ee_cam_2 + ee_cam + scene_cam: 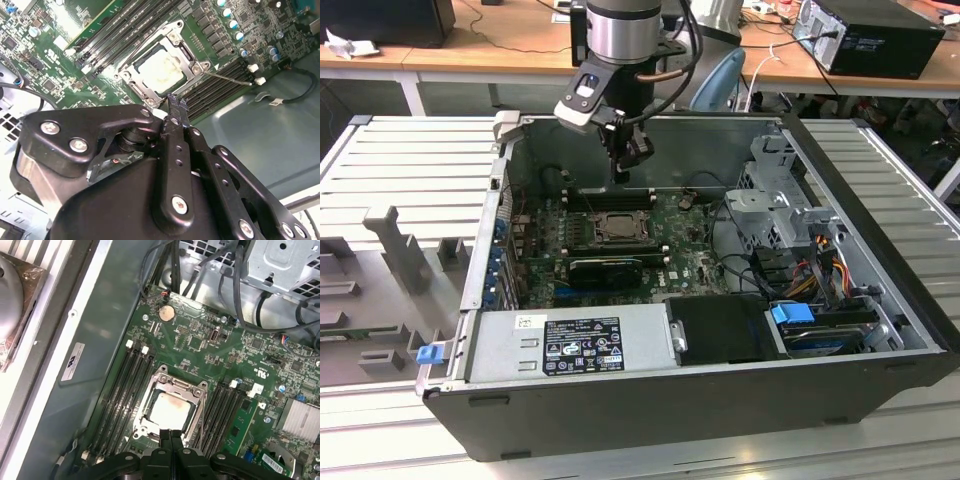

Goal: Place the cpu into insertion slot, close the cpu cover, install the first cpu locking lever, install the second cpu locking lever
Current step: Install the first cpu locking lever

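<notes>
End effector (170, 434) pinched narrow and empty, hovering above cpu cover (200, 400) edge, cpu (170, 410) seated beneath

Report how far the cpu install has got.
Done: the cpu lies flat in place, with the cpu cover closed around it. In hand: nothing; the gripper, shut, hovers near the cover's edge. Left: one locking lever juts out sideways from the cover, seemingly unlatched; the other lever I cannot judge.
</notes>
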`<state>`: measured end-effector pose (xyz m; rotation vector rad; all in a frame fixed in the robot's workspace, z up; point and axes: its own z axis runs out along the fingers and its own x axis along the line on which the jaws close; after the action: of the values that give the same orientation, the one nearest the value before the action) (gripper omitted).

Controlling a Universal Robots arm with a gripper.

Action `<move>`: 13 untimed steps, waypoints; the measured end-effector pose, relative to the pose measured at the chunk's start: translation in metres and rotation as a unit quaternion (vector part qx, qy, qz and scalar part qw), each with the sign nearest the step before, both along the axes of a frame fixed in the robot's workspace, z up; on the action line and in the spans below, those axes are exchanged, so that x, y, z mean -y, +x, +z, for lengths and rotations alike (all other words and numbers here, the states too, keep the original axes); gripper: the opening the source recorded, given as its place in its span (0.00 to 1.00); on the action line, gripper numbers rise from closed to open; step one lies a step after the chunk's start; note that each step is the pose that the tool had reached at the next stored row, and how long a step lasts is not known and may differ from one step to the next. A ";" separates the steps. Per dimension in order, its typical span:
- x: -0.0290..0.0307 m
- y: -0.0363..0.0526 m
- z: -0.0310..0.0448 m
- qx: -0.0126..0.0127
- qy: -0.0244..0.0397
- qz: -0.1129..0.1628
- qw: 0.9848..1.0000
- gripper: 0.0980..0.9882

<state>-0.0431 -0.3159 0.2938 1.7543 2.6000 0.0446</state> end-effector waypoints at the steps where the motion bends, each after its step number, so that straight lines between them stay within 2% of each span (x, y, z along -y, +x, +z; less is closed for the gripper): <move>1: 0.0000 0.0000 0.0000 0.000 0.000 0.003 1.000 0.01; 13: 0.0000 -0.0001 0.0000 0.000 0.000 0.045 0.999 0.01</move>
<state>-0.0431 -0.3159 0.2938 1.6360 2.6775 0.0449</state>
